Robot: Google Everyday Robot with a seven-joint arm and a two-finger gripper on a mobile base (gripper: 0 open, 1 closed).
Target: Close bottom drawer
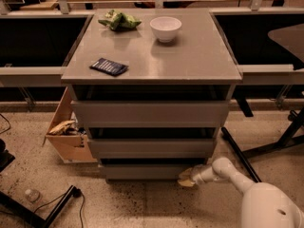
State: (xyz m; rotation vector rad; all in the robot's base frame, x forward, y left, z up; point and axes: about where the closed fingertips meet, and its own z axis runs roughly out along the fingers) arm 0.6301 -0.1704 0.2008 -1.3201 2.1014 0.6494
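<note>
The bottom drawer (147, 171) is the lowest and slimmest plain grey front of the grey cabinet (152, 61), close to the floor under the middle drawer front (149, 147). A dark gap shows above it. My gripper (187, 178) is low at the drawer's right end, touching or nearly touching the front near its right corner. My white arm (247, 191) reaches in from the lower right.
The taller top drawer front (149, 113) is above. On the cabinet top lie a white bowl (166, 28), a green bag (118, 20) and a dark blue packet (109, 66). A cardboard box (69, 137) stands on the left. A chair base (266, 141) is on the right. A cable (57, 203) lies on the floor.
</note>
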